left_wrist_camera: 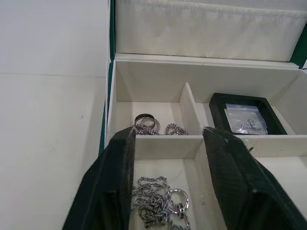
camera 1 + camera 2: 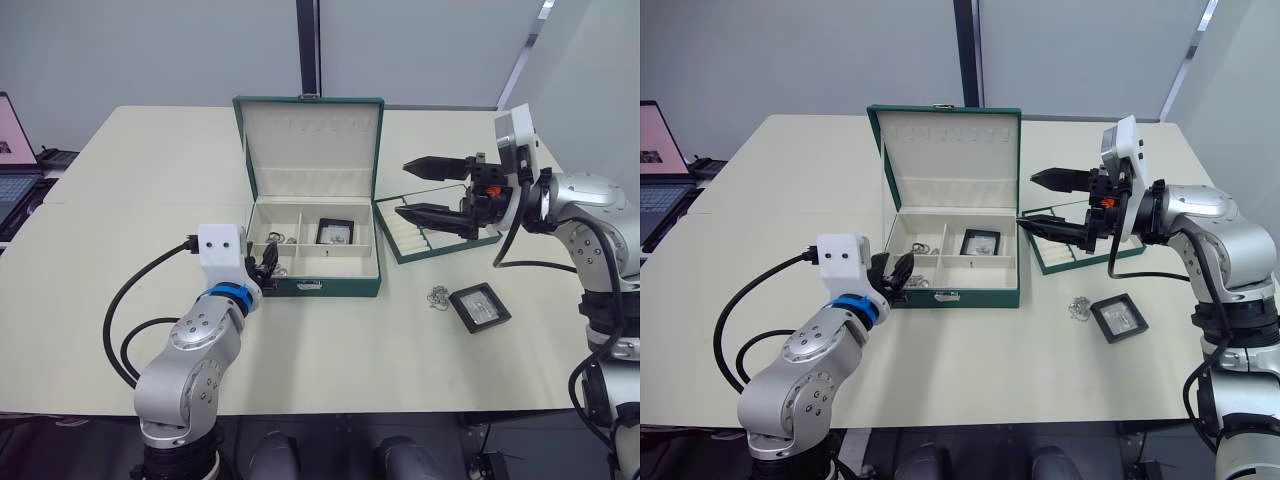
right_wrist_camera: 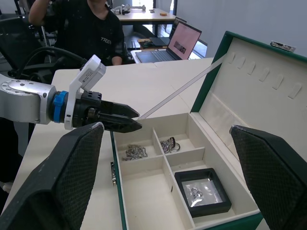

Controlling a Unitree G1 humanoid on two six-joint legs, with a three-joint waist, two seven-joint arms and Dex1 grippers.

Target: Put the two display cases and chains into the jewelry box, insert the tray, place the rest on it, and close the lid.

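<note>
The dark green jewelry box stands in the middle of the table, and its lid is upright. One display case lies in the back right compartment. Chains fill the front left compartment, and more links and rings lie behind them. My left gripper hovers open over the box's front left corner, holding nothing. My right gripper is open and empty, raised above the tray that lies right of the box. On the table in front of the tray lie a second display case and a chain.
A laptop sits at the far left beyond the table's edge. In the right wrist view a person sits behind the table beside the same laptop. Bare tabletop stretches in front of the box.
</note>
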